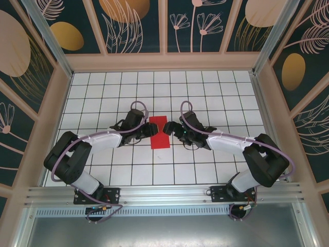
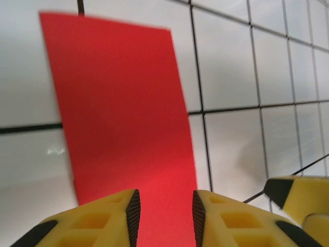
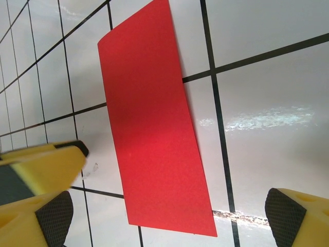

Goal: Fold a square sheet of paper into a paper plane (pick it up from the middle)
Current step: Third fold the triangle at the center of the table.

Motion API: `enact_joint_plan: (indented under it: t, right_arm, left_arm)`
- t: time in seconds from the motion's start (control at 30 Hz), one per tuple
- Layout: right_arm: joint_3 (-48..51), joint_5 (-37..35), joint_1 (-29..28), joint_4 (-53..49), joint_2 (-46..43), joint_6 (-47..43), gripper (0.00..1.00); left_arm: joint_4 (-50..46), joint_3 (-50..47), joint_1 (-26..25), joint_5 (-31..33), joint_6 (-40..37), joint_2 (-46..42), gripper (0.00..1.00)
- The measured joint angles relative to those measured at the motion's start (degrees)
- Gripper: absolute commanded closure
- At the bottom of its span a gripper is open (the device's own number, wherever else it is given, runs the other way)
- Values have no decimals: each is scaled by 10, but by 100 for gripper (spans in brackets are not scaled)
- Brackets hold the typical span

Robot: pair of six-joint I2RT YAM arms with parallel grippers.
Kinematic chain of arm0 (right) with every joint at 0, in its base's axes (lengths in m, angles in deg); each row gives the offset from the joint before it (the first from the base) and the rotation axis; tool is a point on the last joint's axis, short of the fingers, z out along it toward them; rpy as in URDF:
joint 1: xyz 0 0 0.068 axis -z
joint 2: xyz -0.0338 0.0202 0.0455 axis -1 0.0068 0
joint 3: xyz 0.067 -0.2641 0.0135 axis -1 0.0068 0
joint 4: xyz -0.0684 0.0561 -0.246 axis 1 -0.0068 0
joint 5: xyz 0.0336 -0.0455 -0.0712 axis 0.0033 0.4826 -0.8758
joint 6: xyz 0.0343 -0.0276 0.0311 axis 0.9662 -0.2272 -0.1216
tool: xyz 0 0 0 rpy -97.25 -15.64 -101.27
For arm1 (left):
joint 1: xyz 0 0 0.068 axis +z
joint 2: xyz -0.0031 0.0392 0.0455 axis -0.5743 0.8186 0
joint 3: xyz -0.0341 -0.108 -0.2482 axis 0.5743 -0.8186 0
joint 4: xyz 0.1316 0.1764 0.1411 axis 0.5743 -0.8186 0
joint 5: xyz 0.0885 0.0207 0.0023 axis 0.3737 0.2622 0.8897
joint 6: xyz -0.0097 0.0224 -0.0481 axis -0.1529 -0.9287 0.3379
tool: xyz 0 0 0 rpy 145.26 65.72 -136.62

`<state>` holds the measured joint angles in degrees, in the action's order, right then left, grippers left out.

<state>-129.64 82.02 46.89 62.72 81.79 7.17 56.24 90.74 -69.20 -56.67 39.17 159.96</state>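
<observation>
Left gripper (image 2: 163, 208): jaws a narrow gap apart over one long edge of the red sheet (image 2: 123, 113), holding nothing. Right gripper (image 3: 172, 221): jaws wide, at the sheet's other long edge, also holding nothing. The sheet lies on the grid table (image 1: 103, 87) between both grippers. From above the sheet looks waisted at mid-length; wrist cameras show a plain, unmarked surface.

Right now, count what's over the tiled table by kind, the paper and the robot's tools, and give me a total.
Red paper sheet: 1
Robot tools: 2, the left tool and the right tool
Total: 3
</observation>
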Motion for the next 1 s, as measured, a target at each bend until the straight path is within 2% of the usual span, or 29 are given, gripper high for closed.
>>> enact_joint_plan:
  t: [0.1, 0.23, 0.47, 0.63, 1.0]
  right_arm:
    - [1, 8, 0, 4, 0, -1, 1]
    - [1, 14, 0, 5, 2, 1, 7]
    - [0, 42, 2, 6, 29, 13, 26]
    - [-1, 67, 2, 6, 47, 23, 35]
    - [-21, 108, -6, 0, 82, 34, 40]
  left_arm:
    - [0, -4, -2, -1, 8, 3, 73]
    - [2, -3, -2, 6, 9, 20, 76]
    - [-2, 2, -2, 45, 9, 61, 80]
    - [-2, 3, -2, 60, 9, 70, 82]
    - [0, 3, -2, 64, 20, 72, 83]
